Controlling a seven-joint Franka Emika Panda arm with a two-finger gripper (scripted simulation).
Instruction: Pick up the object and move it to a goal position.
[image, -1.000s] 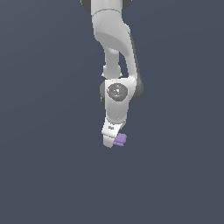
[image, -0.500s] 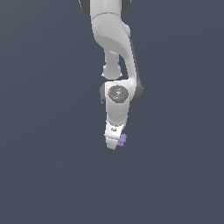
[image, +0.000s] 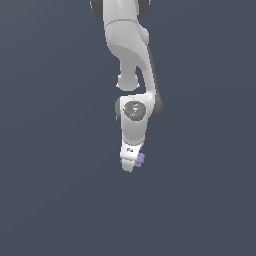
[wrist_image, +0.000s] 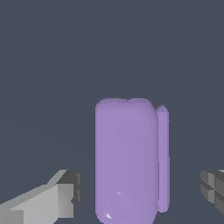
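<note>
The object (wrist_image: 127, 162) is a light-purple oblong block with a narrow ridge along one side, lying on the dark grey floor. In the wrist view it sits between my two fingers, with a clear gap on each side. My white gripper (wrist_image: 140, 192) is open around it and does not touch it. One fingertip (wrist_image: 65, 197) and the other (wrist_image: 212, 188) show at the frame's lower corners. In the exterior view the gripper (image: 129, 167) points down at the floor, and the object (image: 141, 159) peeks out on the exterior view's right of it.
The white arm (image: 131, 75) hangs down from the top of the exterior view. A plain dark grey floor (image: 50, 200) surrounds the block on all sides.
The wrist has sunk a little lower over the block. The block has not moved.
</note>
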